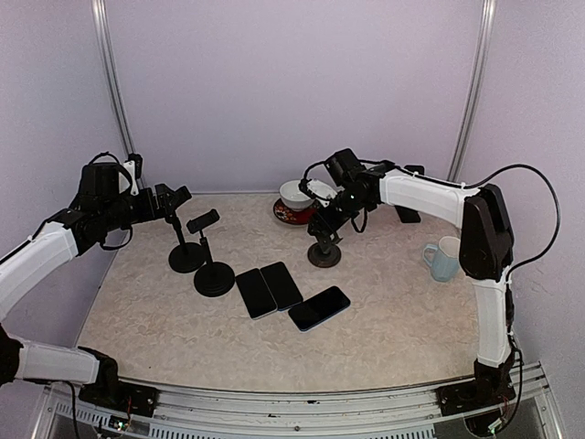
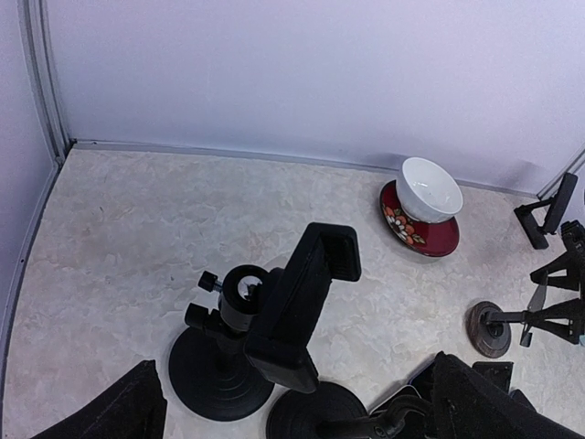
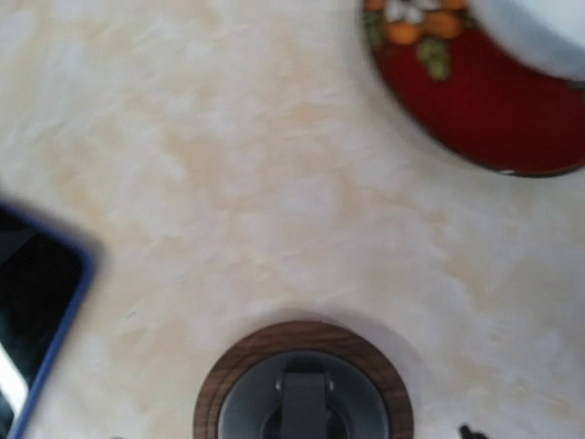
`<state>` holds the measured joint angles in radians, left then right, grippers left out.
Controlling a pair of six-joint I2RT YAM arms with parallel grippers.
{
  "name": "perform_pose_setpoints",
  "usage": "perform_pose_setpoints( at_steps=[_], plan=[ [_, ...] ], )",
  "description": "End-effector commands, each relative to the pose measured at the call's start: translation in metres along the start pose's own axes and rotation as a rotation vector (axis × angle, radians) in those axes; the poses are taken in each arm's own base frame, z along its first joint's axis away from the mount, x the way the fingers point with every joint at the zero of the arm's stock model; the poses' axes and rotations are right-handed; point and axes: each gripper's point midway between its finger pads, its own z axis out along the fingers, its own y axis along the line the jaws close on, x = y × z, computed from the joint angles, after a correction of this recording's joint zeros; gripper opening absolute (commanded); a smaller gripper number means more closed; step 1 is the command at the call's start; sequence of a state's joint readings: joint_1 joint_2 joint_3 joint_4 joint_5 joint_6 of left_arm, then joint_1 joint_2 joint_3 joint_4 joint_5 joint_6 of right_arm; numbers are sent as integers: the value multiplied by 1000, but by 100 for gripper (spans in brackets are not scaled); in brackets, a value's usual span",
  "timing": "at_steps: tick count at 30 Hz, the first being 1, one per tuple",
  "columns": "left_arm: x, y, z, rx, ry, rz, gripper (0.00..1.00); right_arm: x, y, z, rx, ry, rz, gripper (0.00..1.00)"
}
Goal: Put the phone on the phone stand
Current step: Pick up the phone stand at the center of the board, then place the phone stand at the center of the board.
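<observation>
Left pincer [image 1: 175, 199] hung wide and empty at ten o'clock of two black stands [image 1: 187, 258]. The right pincer [image 1: 331, 218] sat over the wood-based stand [image 1: 324, 254], and I could not tell whether it gripped. The blue-edged phone [image 1: 320, 308] lay flat at that stand's six o'clock, beside two other phones [image 1: 281, 285]. From the left wrist, the fingers [image 2: 123, 412] stood far apart, touching nothing. From the right wrist no fingers showed; the phone lay at eight o'clock, the stand's base at six.

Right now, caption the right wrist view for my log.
Wood-rimmed stand base below, blue-edged phone at left, red floral saucer top right.
</observation>
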<state>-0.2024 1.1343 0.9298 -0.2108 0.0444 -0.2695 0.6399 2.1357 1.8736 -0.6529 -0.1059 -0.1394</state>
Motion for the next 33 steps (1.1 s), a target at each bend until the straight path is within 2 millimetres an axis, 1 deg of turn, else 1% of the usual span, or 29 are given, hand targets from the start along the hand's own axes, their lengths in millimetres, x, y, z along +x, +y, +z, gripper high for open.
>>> perform_pose_setpoints(
  at_steps=[1,7,12,17,24,28,33],
  plan=[
    [-5,3,-3,-3,-24,-11,99,-60,-24,-48,145,-189,53,48],
    [-4,3,-2,-1,-22,-13,99,-73,-50,-58,217,-243,140,46],
    [-5,3,-3,1,-24,-13,99,-78,-70,-60,234,-267,225,45],
    [-6,3,-3,3,-28,-18,99,-82,-94,-70,301,-305,294,45],
    [-7,4,-5,1,-32,-19,99,-76,-133,-75,397,-335,424,45],
    [-7,3,-6,3,-33,-18,99,-69,-154,-72,454,-347,487,44],
    [-7,3,-5,4,-32,-17,99,-65,-172,-66,502,-354,530,45]
  ],
)
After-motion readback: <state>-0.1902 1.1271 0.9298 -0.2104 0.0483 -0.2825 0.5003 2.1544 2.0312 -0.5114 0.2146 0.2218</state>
